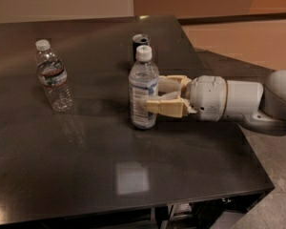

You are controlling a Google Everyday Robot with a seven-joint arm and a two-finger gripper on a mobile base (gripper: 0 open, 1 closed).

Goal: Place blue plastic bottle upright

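The blue plastic bottle point(143, 87), clear with a white cap and a blue-and-white label, stands upright on the dark table point(86, 147) near its middle. My gripper point(155, 95) reaches in from the right at label height. Its cream fingers point(167, 108) sit on either side of the bottle's lower body and are closed on it. The white arm point(238, 99) extends off the table's right edge.
A ribbed clear bottle with a red-banded label point(52, 78) stands upright at the left. A dark drink can point(141, 43) stands just behind the blue bottle. The table's right edge point(248, 142) runs below my arm, with floor beyond it.
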